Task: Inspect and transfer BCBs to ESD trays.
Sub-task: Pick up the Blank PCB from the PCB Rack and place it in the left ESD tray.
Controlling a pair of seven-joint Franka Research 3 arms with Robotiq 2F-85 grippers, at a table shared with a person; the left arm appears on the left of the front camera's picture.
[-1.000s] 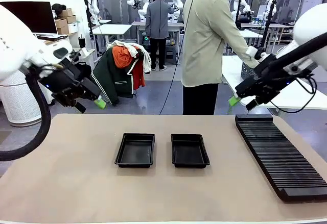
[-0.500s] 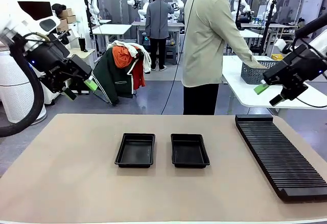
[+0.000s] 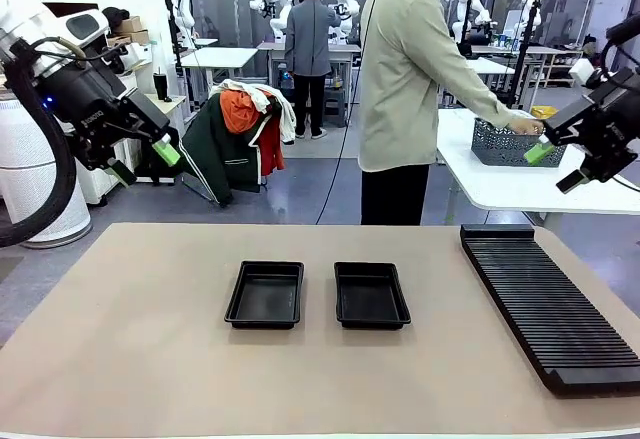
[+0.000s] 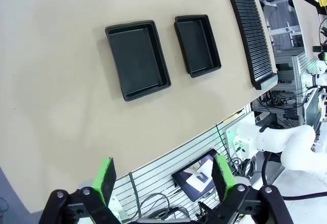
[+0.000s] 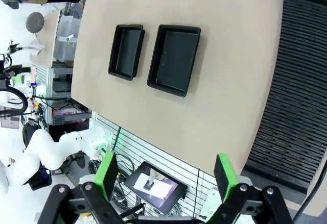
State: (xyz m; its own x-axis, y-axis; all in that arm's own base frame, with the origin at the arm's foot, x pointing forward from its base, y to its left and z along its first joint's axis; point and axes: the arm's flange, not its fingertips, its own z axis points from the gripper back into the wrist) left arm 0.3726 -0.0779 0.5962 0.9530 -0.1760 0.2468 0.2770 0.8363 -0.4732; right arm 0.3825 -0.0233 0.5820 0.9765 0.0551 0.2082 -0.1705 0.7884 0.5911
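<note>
Two empty black ESD trays lie side by side mid-table, the left tray (image 3: 265,294) (image 4: 137,59) (image 5: 126,51) and the right tray (image 3: 371,294) (image 4: 197,44) (image 5: 174,59). No BCBs are in view. My left gripper (image 3: 145,162) (image 4: 165,178) hangs open, high above the table's far left corner. Held high past the table's far right edge, my right gripper (image 3: 556,167) (image 5: 166,175) is open too, with nothing between its fingers. Both wrist views look down on the trays from far off.
A long black ribbed rack (image 3: 545,304) (image 4: 251,32) (image 5: 299,91) lies along the table's right side. Beyond the far edge a person (image 3: 410,89) reaches a hand into a grey mesh basket (image 3: 503,142) on a white side table (image 3: 500,187).
Both arms have swung up and outward, the left gripper to the left, the right gripper to the right. The person's hand has stayed at the mesh basket.
</note>
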